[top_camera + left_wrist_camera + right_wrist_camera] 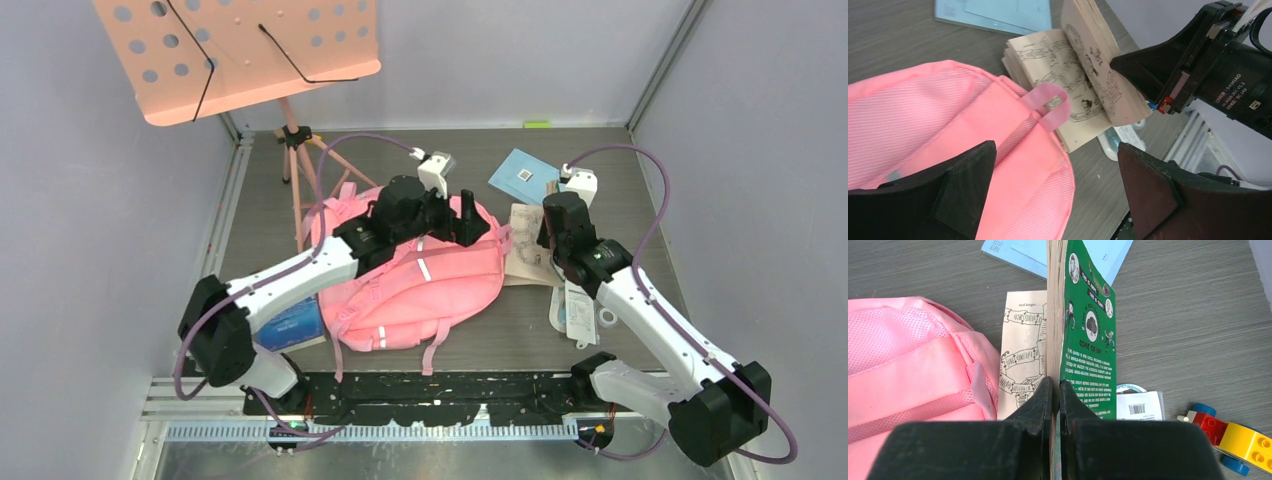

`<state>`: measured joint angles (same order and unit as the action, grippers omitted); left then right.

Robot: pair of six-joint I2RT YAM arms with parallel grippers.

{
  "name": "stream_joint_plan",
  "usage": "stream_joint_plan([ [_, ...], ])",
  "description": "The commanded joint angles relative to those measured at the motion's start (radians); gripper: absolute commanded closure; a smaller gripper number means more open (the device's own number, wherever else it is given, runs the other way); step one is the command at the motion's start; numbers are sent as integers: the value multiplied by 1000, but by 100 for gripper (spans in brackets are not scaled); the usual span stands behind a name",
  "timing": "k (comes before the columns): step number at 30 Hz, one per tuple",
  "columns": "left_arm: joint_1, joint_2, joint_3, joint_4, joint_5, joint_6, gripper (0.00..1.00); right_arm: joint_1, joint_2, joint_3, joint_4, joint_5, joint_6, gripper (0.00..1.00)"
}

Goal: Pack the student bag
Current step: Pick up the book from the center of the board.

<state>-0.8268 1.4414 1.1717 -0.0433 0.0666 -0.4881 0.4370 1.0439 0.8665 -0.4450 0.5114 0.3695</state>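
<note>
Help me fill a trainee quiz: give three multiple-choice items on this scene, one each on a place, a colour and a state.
1. Where does the blue booklet lie? A in the right gripper; B on the table beyond the open book; C on the student bag.
2. What colour is the book cover that the right gripper pinches? A green; B red; C yellow.
3. How does the left gripper stand? A shut on the book; B open over the student bag; C shut on the student bag.
Key: 1 B, it lies flat on bare table; 2 A, the right wrist view shows green; 3 B, its fingers stand wide apart.
</note>
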Motion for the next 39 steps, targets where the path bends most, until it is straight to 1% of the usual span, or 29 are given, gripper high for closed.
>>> stream_joint_plan([
  [1, -40, 92, 37, 276, 116, -87, 7, -4, -36, 4, 65, 28, 25, 99],
  [4, -90, 164, 33, 356, 166, -21, 7, -4, -41, -20, 81, 17, 47, 99],
  [8, -117, 242, -11, 511, 225, -42, 8, -4, -49, -35, 98, 14, 91, 99],
  [12, -160, 298, -32, 591, 184, -47, 8, -6, -55, -38, 99, 13, 126, 99],
  [15, -179, 347, -27, 646, 174, -78, 7, -6, -55, -37, 97, 11, 135, 99],
  [24, -203, 493, 23, 742, 132, -141, 5, -6, -66, -39, 99, 7, 134, 99],
  [35, -224, 580, 101, 794, 123, -154, 4, -6, -59, -54, 103, 0, 121, 99],
  [37, -224, 585, 111, 790, 103, -157, 5, -6, -59, -54, 103, 1, 119, 99],
  [39, -225, 589, 116, 775, 72, -168, 11, -6, -60, -55, 102, 3, 118, 99],
])
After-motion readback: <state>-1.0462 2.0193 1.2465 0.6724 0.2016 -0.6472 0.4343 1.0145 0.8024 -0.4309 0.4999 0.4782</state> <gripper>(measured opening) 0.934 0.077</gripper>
